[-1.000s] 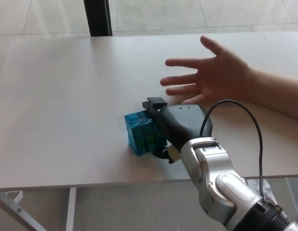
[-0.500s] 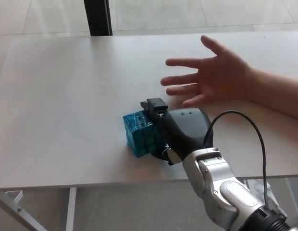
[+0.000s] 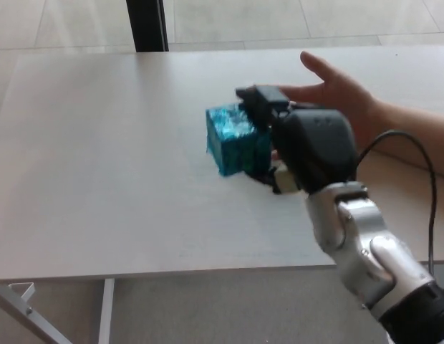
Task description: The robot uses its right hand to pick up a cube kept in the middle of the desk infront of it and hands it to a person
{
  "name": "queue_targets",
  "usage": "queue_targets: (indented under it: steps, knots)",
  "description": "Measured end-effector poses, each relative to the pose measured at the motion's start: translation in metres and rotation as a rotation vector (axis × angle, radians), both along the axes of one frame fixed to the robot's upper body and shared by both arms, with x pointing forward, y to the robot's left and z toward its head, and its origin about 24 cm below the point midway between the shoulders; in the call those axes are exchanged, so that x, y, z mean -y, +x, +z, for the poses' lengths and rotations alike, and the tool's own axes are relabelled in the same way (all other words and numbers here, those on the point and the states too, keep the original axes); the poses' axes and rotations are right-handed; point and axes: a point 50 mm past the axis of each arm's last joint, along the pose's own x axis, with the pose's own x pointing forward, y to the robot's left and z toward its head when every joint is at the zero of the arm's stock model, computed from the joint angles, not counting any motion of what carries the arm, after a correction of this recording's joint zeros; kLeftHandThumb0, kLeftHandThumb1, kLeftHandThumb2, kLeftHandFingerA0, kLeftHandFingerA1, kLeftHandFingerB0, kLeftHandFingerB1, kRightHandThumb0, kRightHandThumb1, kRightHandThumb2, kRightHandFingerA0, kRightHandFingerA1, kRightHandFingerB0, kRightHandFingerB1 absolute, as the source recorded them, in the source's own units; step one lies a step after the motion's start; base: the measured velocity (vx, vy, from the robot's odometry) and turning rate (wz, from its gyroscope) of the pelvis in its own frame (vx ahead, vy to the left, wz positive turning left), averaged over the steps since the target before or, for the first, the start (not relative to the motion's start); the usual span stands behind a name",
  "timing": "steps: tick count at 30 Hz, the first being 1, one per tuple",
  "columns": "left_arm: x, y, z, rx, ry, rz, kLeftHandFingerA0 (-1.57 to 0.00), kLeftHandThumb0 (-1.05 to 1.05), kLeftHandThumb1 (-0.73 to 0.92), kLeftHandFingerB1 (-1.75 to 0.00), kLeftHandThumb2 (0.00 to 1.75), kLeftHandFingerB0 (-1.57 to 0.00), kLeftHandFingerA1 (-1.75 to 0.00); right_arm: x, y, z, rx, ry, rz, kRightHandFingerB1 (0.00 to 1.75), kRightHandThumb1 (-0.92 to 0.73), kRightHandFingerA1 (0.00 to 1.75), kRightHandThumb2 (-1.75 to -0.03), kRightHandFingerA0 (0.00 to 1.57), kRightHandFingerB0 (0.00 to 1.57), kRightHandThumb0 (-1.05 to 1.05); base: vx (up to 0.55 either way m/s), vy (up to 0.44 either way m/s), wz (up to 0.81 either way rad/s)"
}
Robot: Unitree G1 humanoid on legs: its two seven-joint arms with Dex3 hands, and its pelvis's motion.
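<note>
Over the middle of the bench (image 3: 100, 143), the robot's right hand (image 3: 308, 147) has the cube (image 3: 235, 140) clamped in its fingers (image 3: 259, 97). One finger runs over the cube's top far edge, and another bit of the hand shows just under it on the near side, so it's held from the right. The cube is teal and shiny. It sticks out to the left of the fingers, a bit tilted, and it looks lifted off the bench, though the picture is blurry there so I wouldn't swear to it.

Right behind the fingers is a person's hand (image 3: 344, 93), palm open with the thumb up, mostly hidden by the robot's black hand. The person's forearm runs off to the right edge. It's close to the fingers, but I can't tell if anything touches.

The silver forearm (image 3: 365, 247) comes up from the bottom right, with a black cable (image 3: 415, 154) looping beside it. A dark post (image 3: 147, 25) stands past the far edge of the bench.
</note>
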Motion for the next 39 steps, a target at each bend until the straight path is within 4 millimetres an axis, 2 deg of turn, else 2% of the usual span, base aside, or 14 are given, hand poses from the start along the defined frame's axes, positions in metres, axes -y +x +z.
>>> queue_targets:
  steps: [4, 8, 9, 14, 21, 23, 25, 26, 28, 31, 33, 35, 37, 39]
  knots:
    - [0.000, -0.001, 0.000, -0.001, 0.000, 0.003, -0.64, -0.73, 0.78, -0.40, 0.64, -0.55, -0.54, 0.017, 0.013, 0.030, 0.061, 0.039, -0.031, 0.78, -0.60, 1.27, -0.68, 0.88, 0.90, -0.34, 0.00, 0.000, 0.00]
    - [0.000, -0.003, 0.000, -0.006, 0.000, 0.004, -0.65, -0.73, 0.78, -0.40, 0.64, -0.56, -0.56, 0.034, 0.025, 0.050, 0.090, 0.007, -0.074, 0.81, -0.61, 1.45, -0.66, 0.79, 0.88, -0.31, 0.00, 0.000, 0.00]
    - [0.000, -0.002, 0.000, -0.005, 0.000, 0.003, -0.66, -0.72, 0.78, -0.41, 0.64, -0.57, -0.55, 0.040, 0.029, 0.052, 0.088, -0.016, -0.091, 0.64, -0.57, 1.47, -0.61, 0.78, 0.89, -0.38, 0.00, 0.000, 0.00]
    - [0.000, -0.002, 0.000, -0.001, 0.001, 0.006, -0.66, -0.72, 0.78, -0.40, 0.64, -0.55, -0.54, 0.059, 0.042, 0.055, 0.070, -0.099, -0.158, 0.56, -0.56, 1.48, -0.57, 0.85, 0.89, -0.38, 0.00, 0.000, 0.00]
    - [-0.001, 0.001, 0.001, 0.007, 0.001, 0.005, -0.69, -0.73, 0.77, -0.41, 0.63, -0.58, -0.56, 0.065, 0.053, 0.035, -0.018, -0.223, -0.181, 0.71, -0.60, 1.53, -0.58, 0.80, 0.91, -0.36, 0.00, 0.000, 0.00]
    - [0.000, 0.001, 0.001, 0.007, 0.001, 0.006, -0.69, -0.72, 0.77, -0.41, 0.64, -0.58, -0.55, 0.064, 0.054, 0.030, -0.033, -0.258, -0.174, 0.88, -0.63, 1.58, -0.64, 0.74, 0.88, -0.43, 0.00, 0.000, 0.00]
    - [0.000, 0.001, 0.000, 0.009, 0.001, 0.005, -0.70, -0.75, 0.77, -0.41, 0.64, -0.59, -0.57, 0.062, 0.055, 0.022, -0.050, -0.323, -0.167, 0.81, -0.62, 1.59, -0.64, 0.76, 0.86, -0.41, 0.00, 0.000, 0.00]
    - [0.000, 0.001, 0.000, 0.009, 0.001, 0.006, -0.72, -0.74, 0.77, -0.41, 0.63, -0.59, -0.58, 0.061, 0.056, 0.019, -0.058, -0.345, -0.166, 1.12, -0.65, 1.65, -0.62, 0.78, 0.78, -0.39, 0.00, 0.000, 0.00]
    - [0.000, 0.001, 0.000, 0.011, 0.001, 0.007, -0.76, -0.73, 0.77, -0.42, 0.63, -0.61, -0.61, 0.060, 0.058, 0.012, -0.079, -0.400, -0.163, 1.14, -0.66, 1.64, -0.63, 0.76, 0.77, -0.40, 0.00, 0.000, 0.00]
    - [0.000, 0.004, 0.001, 0.019, 0.001, 0.006, -0.74, -0.73, 0.77, -0.41, 0.63, -0.61, -0.59, 0.056, 0.061, 0.010, -0.085, -0.460, -0.157, 1.05, -0.65, 1.65, -0.63, 0.80, 0.83, -0.38, 0.00, 0.000, 0.00]
    - [0.000, 0.006, 0.001, 0.024, 0.001, 0.005, -0.69, -0.74, 0.77, -0.41, 0.64, -0.59, -0.59, 0.054, 0.063, 0.011, -0.084, -0.484, -0.154, 0.77, -0.63, 1.58, -0.59, 0.84, 0.88, -0.40, 0.00, 0.000, 0.00]
    - [0.001, 0.006, 0.001, 0.026, 0.000, 0.004, -0.66, -0.74, 0.78, -0.41, 0.64, -0.58, -0.56, 0.053, 0.065, 0.008, -0.092, -0.517, -0.152, 0.70, -0.65, 1.59, -0.59, 0.86, 0.79, -0.43, 0.00, 0.000, 0.00]
    - [0.001, 0.006, 0.000, 0.025, -0.002, 0.005, -0.74, -0.74, 0.77, -0.41, 0.63, -0.62, -0.58, 0.054, 0.065, 0.004, -0.098, -0.552, -0.151, 1.15, -0.69, 1.64, -0.66, 0.80, 0.80, -0.38, 0.00, 0.000, 0.00]
    - [0.002, 0.006, -0.001, 0.025, -0.005, 0.006, -0.74, -0.74, 0.77, -0.41, 0.63, -0.62, -0.58, 0.057, 0.065, -0.004, -0.112, -0.622, -0.156, 1.15, -0.69, 1.64, -0.66, 0.80, 0.80, -0.38, 0.00, 0.000, 0.00]
